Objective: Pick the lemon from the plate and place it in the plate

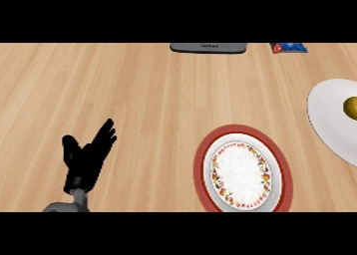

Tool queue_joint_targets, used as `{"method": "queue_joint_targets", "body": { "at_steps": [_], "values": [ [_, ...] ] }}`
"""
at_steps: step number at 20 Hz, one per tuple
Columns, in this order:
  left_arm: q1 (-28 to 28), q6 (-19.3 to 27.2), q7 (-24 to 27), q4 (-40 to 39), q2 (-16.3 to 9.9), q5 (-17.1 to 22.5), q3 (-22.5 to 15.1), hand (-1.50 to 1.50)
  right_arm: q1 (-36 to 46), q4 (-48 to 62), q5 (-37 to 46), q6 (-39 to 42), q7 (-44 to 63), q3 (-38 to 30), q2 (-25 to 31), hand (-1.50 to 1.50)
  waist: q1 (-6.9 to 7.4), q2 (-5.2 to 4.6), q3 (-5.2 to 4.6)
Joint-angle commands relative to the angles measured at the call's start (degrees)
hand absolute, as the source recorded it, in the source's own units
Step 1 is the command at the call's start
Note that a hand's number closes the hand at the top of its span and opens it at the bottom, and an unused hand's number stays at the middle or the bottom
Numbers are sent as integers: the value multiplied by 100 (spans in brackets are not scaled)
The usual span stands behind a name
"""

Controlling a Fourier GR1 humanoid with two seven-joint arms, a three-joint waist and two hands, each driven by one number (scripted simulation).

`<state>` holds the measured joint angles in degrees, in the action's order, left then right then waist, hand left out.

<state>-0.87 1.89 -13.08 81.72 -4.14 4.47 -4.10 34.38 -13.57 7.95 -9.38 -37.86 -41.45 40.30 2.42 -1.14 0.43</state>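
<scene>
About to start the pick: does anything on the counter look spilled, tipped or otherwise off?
Nothing stands out. The lemon sits on the white plate at the right edge, the red-rimmed plate lies flat, and nothing is spilled on the counter. Only the left hand shows, open at lower left; the right hand is out of view.

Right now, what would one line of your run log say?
lemon: on white plate | red-rimmed plate: no lemon | left hand: open, resting | right hand: unseen

Lemon (356, 108): on white plate (336, 130), counter's right edge.
Red-rimmed plate (244, 169): near edge, right of centre.
Left hand (87, 155): near-left, fingers straight, holding nothing.
Grey object (209, 48): far edge.
Blue packet (289, 48): far-right.
</scene>
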Motion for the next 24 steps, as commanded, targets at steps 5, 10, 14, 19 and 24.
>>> {"method": "queue_joint_targets", "body": {
  "at_steps": [5,10,14,19,24],
  "values": [
    [-37,-1,-219,164,-43,41,49,0,-840,344,-393,2095,-469,-227,474,-150,-147,64,-13],
    [313,23,138,4,59,-91,-39,0,-1360,280,-293,2790,-977,-11,558,-150,-160,79,-21],
    [32,-1,-114,-80,-9,18,136,0,-1801,184,-163,2743,-1370,199,555,-150,-201,89,-27],
    [35,57,5,-39,31,-125,77,0,-2087,168,-42,2936,-1483,397,826,-150,-202,91,-26],
    [456,-288,182,174,-145,163,304,0,-2341,18,-271,2660,-1540,469,587,-150,-213,109,-35]
  ]
}}
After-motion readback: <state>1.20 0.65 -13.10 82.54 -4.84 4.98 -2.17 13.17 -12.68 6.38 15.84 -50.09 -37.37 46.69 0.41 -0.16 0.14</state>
